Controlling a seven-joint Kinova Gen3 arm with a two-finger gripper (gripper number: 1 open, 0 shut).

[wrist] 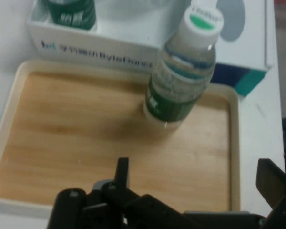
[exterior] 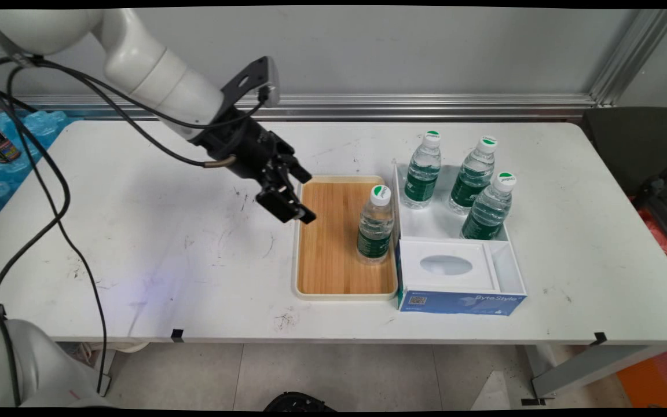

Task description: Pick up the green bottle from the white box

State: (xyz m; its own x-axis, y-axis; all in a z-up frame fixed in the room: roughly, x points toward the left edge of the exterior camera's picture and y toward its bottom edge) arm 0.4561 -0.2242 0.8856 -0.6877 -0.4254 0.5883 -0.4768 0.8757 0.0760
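Tool (exterior: 294, 196) spread wide, grasping nothing, hanging over the tray's (exterior: 333, 292) left rim, mid-desk (exterior: 136, 243). One bottle (exterior: 375, 226) stands upright on the tray's right side, apart from the tool. Three bottles (exterior: 475, 174) stand in the box (exterior: 461, 301) just right of the tray.

Colours on the table
Tray (exterior: 333, 243): light wood grain inside, cream rim. Bottles (exterior: 423, 171): clear, dark green label w/ white print, white cap w/ green spot. Box (exterior: 461, 301): white inside, blue front w/ pale lettering. Gripper (exterior: 301, 194): black. Table (exterior: 165, 243): white w/ dark scuff marks.
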